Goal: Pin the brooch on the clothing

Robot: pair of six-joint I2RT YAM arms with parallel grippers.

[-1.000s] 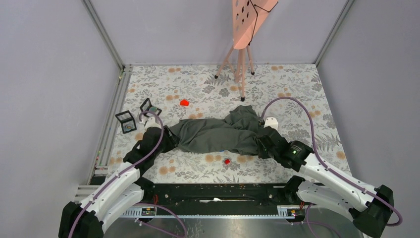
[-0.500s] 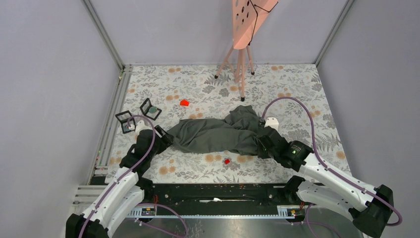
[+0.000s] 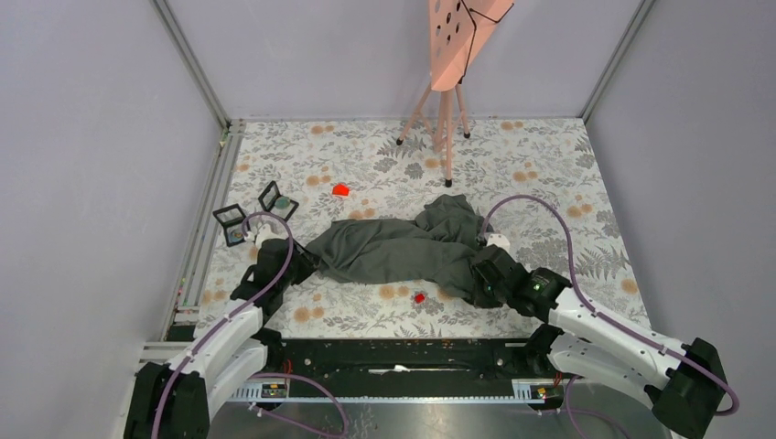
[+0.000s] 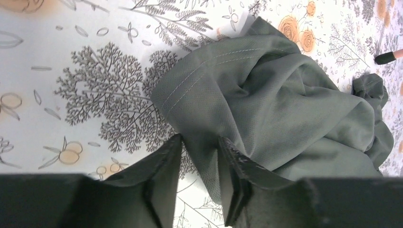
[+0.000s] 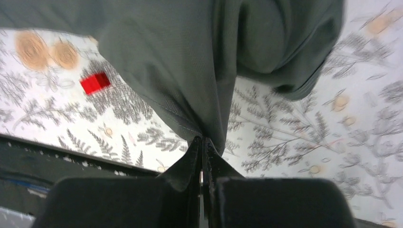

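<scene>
Nearest, the right gripper (image 5: 203, 140): fingers together, nipping a thin fold of the shirt (image 5: 190, 57); over the last second it has dragged that end a little toward me and leftward; a red block (image 5: 95, 82) sits on the mat (image 5: 294, 142) near the hanging fold, apart from it. Then the left gripper (image 4: 199, 142): it let go, backed off and came in again; now half closed astride the stitched hem, cloth in the gap, but I cannot tell whether it bites. My reading: still arranging cloth, both arms taken up with it, no brooch in hand, pinning not begun. Shirt is dark grey, a soft fine-mesh knit with a double-stitched hem; it lies as a long rumpled band across mid mat between the arms; no flat patch yet. Mat white, printed with grey ferns and orange flowers. Beyond on the left, two small black-framed cases (image 3: 231, 224); brooch may be inside, too small to tell. Farther, a second red piece (image 3: 340, 189); pink tripod (image 3: 446, 128) at the back.
</scene>
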